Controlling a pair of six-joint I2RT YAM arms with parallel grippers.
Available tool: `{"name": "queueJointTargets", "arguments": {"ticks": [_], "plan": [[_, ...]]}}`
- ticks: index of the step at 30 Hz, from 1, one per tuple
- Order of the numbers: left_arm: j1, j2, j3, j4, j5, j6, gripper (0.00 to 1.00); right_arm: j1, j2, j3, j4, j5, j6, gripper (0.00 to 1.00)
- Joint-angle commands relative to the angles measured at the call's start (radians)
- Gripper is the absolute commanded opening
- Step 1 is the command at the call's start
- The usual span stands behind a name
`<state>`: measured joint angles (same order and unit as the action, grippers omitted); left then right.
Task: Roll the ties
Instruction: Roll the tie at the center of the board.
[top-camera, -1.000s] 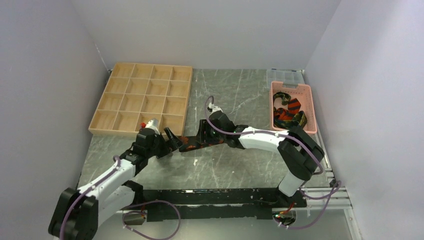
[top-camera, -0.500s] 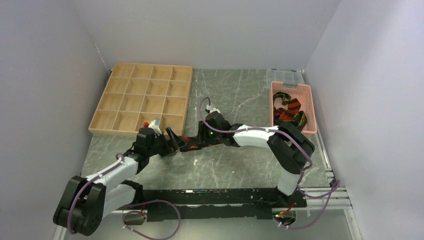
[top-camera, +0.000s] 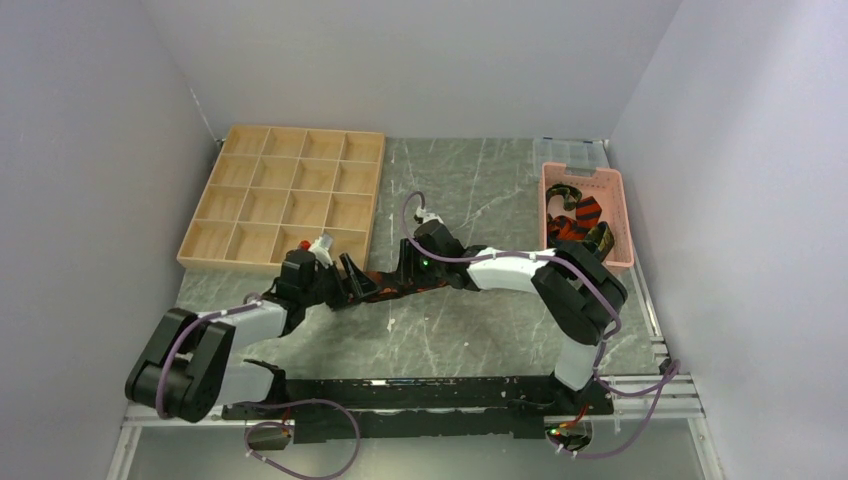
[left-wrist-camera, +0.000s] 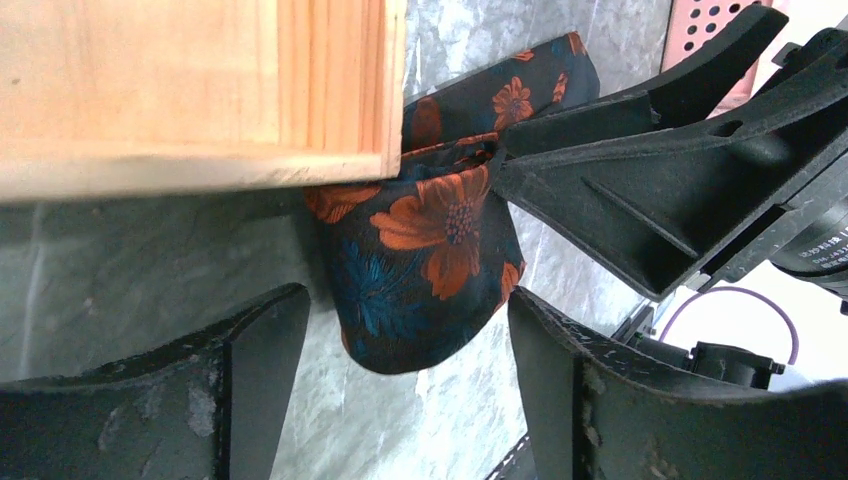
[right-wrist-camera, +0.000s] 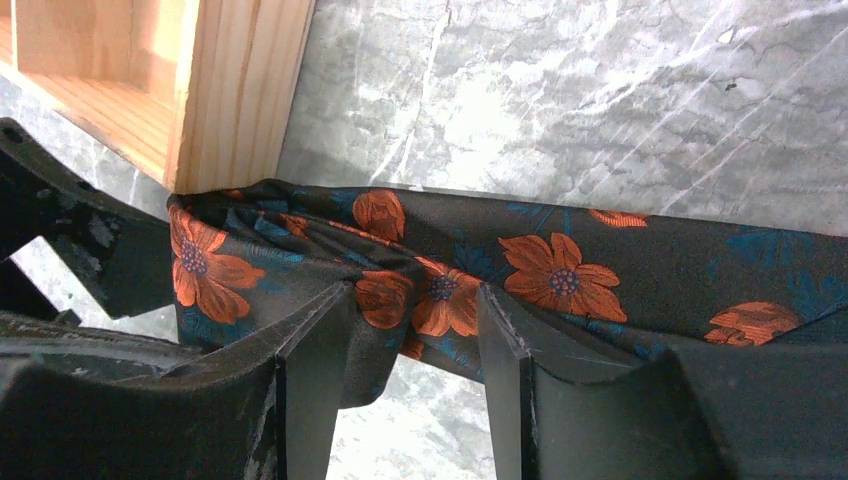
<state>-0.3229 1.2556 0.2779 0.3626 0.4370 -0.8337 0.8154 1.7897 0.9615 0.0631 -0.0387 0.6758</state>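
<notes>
Left arm (top-camera: 215, 335) has folded back at lower left, left gripper (left-wrist-camera: 405, 300) open around the flowered tie (left-wrist-camera: 430, 230) at its first fold, right gripper (right-wrist-camera: 415, 300) half open astride it; ties (top-camera: 575, 225) in the basket (top-camera: 610, 180) wait unrolled

Black tie (left-wrist-camera: 430, 250) with orange flowers and teal leaves; grey marbled table (top-camera: 480, 190); pink basket (top-camera: 582, 174).

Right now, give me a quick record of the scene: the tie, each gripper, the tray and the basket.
tie: dark with orange flowers, lying on the table, folded end at the tray corner
left gripper: open, straddling the folded end
right gripper: astride a bunched fold, grip unclear
tray: wooden, gridded, far left
basket: pink, far right, more ties inside
</notes>
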Motion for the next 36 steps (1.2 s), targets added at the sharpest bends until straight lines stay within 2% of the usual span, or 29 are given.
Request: {"name": "queueJointTargets", "arguments": {"ticks": [1,5,8,11,16,17,20,24,27,31,36], "plan": [[0.004,0.068,0.046,0.096,0.075,0.01,0.75,-0.008,0.012,-0.014,0.047,-0.014,-0.007,0.52],[0.004,0.111,0.06,0.122,0.103,0.001,0.64,-0.01,0.019,-0.023,0.062,-0.021,-0.01,0.51],[0.003,0.131,0.064,0.13,0.109,-0.006,0.6,-0.01,0.023,-0.03,0.073,-0.028,-0.01,0.51],[0.004,0.142,0.071,0.128,0.109,-0.012,0.59,-0.01,0.025,-0.034,0.08,-0.033,-0.01,0.51],[0.004,0.157,0.087,0.135,0.114,-0.023,0.65,-0.01,0.029,-0.043,0.089,-0.036,-0.009,0.51],[0.003,0.162,0.09,0.136,0.116,-0.025,0.61,-0.01,0.029,-0.043,0.091,-0.038,-0.009,0.5],[0.001,0.174,0.102,0.123,0.121,-0.024,0.36,-0.01,0.029,-0.044,0.094,-0.041,-0.007,0.5],[-0.007,0.153,0.106,0.058,0.093,-0.009,0.2,-0.009,0.018,-0.042,0.089,-0.041,-0.008,0.5],[-0.01,0.107,0.118,-0.04,0.05,0.013,0.04,-0.008,-0.009,-0.044,0.079,-0.038,0.0,0.51],[-0.01,0.043,0.159,-0.261,-0.041,0.049,0.03,-0.007,-0.08,-0.069,0.054,0.014,0.017,0.53],[-0.011,-0.064,0.228,-0.66,-0.242,0.071,0.03,-0.007,-0.199,-0.16,0.049,0.13,0.037,0.54]]}}
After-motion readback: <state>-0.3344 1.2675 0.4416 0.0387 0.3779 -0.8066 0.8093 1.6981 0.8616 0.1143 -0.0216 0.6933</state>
